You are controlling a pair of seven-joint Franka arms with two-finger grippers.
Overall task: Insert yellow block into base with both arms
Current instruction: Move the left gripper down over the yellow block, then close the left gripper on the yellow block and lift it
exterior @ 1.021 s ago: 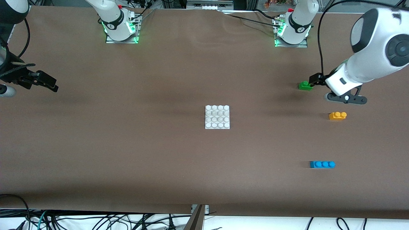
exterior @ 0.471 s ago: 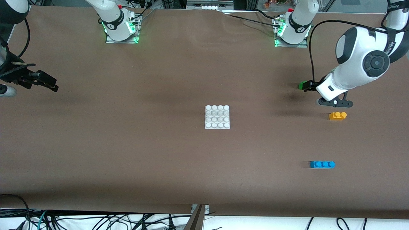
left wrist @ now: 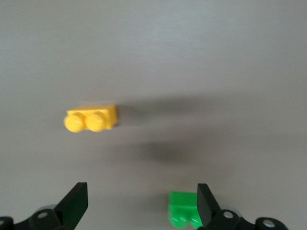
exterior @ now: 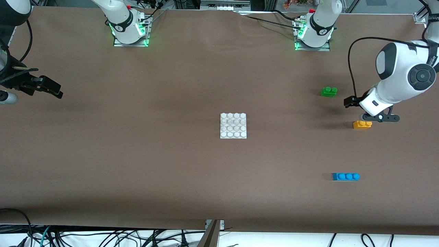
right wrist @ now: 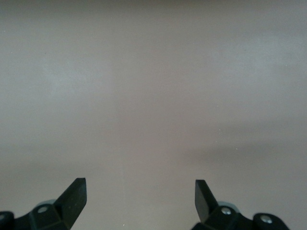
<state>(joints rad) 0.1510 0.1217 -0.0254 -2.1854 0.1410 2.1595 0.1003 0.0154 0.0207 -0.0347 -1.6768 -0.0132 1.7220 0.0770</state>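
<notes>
Left tool (left wrist: 139, 203) hangs spread and empty over the desk (exterior: 137, 164) between the yellow block (exterior: 362, 124) and green brick (exterior: 329, 91). Right tool (right wrist: 139, 199), spread, waits at its desk end. Base (exterior: 233, 125) sits mid-desk, well apart. Risk: a misaligned descent could nudge the yellow block or catch the green brick.
</notes>
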